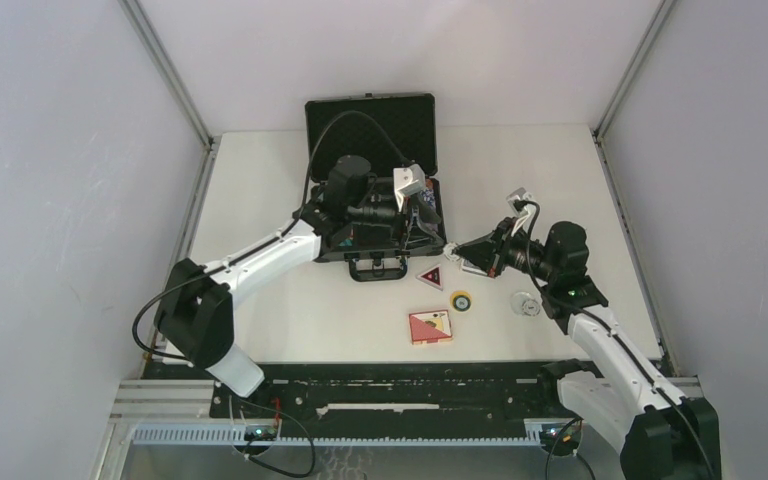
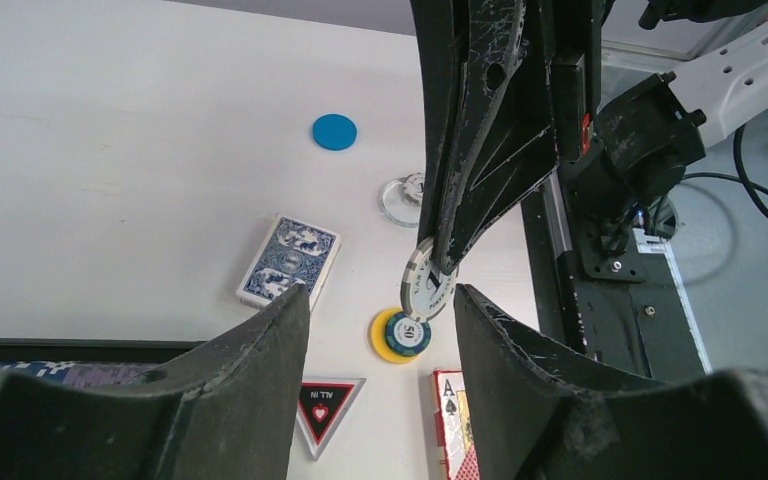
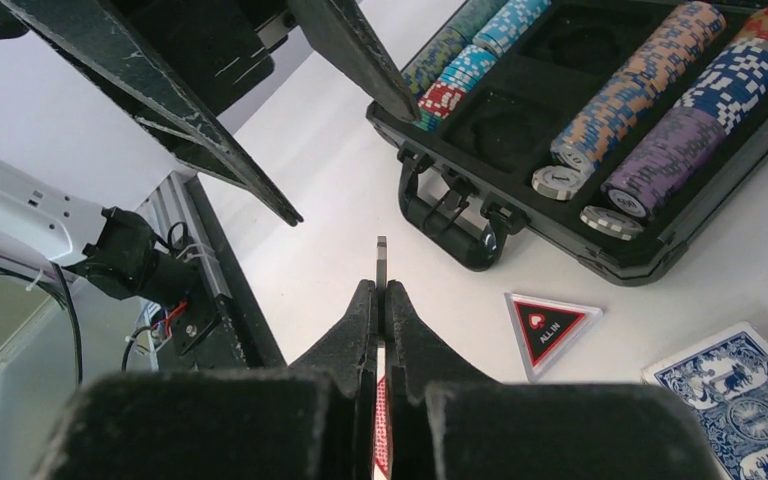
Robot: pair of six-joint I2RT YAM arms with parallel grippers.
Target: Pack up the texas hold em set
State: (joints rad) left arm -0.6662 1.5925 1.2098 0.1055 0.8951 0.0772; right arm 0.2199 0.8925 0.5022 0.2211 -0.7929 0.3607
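Note:
The black briefcase lies open at the back middle, with rows of poker chips in its foam. My right gripper is shut on a white poker chip, which is edge-on in the right wrist view. It holds the chip above the table, in front of the case's right corner. My left gripper is open and empty, and the chip hangs just beyond its fingertips. A blue deck, a red deck and a triangular "all in" button lie on the table.
A yellow disc with a 50 chip on it and a clear round button lie near the red deck. A blue chip lies further right. The case handle faces the arms. Cage walls stand around the table.

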